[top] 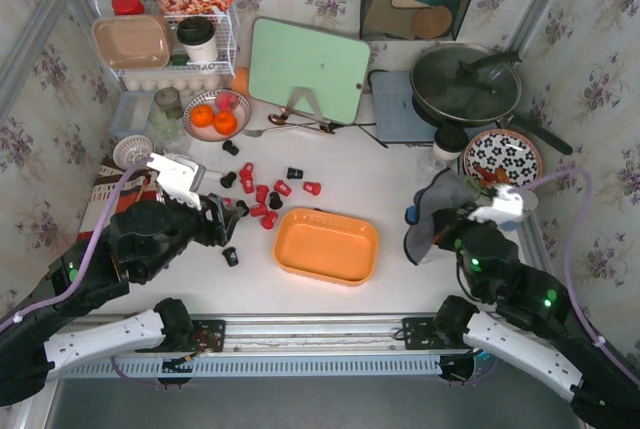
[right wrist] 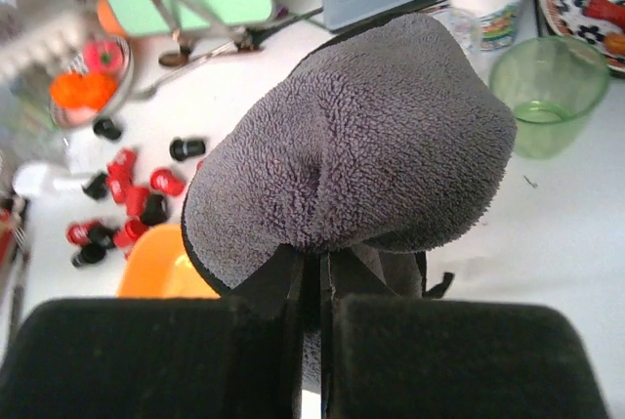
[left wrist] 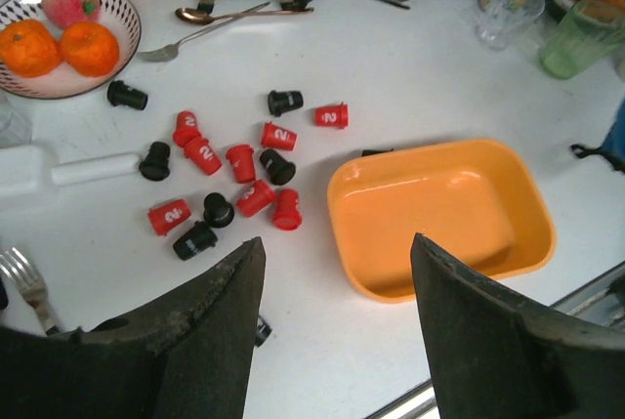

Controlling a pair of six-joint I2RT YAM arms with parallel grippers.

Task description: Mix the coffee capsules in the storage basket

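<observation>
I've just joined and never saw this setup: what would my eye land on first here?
Red and black coffee capsules lie scattered on the white table, left of the empty orange storage basket. The right gripper is shut on a grey fleecy cloth that fills its wrist view, while the left gripper hangs open near the capsules.
</observation>
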